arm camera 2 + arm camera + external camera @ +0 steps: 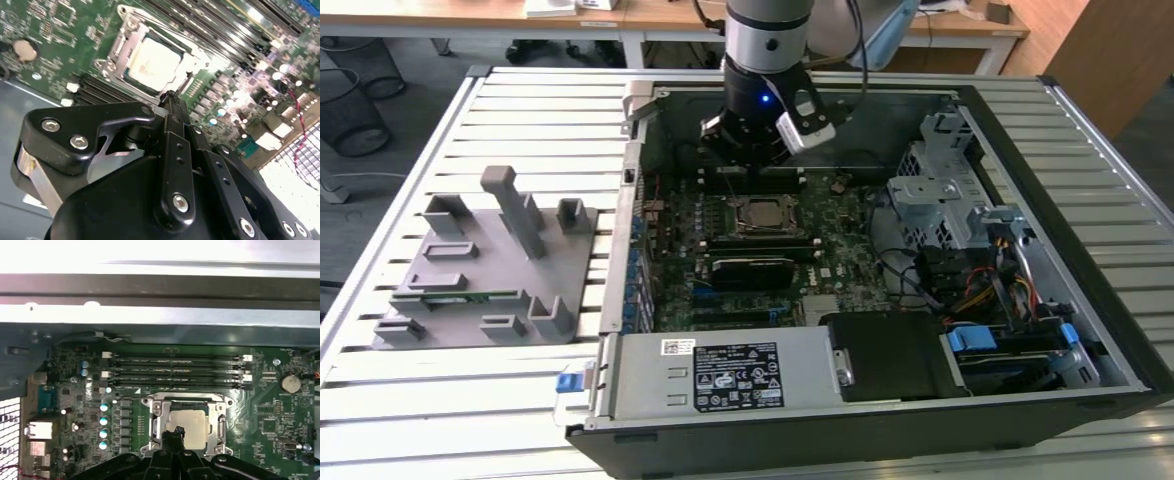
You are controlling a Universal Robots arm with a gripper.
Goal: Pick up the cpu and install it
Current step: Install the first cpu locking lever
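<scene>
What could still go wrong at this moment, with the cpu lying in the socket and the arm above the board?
1. The cpu lies inside the socket frame, which appears not yet clamped over it; a knock could unseat the chip.
2. The gripper hangs close over the socket's edge, so a careless move might clip the frame or the chip.
3. The memory slots run right beside the socket, within range of the arm's swing.
</scene>
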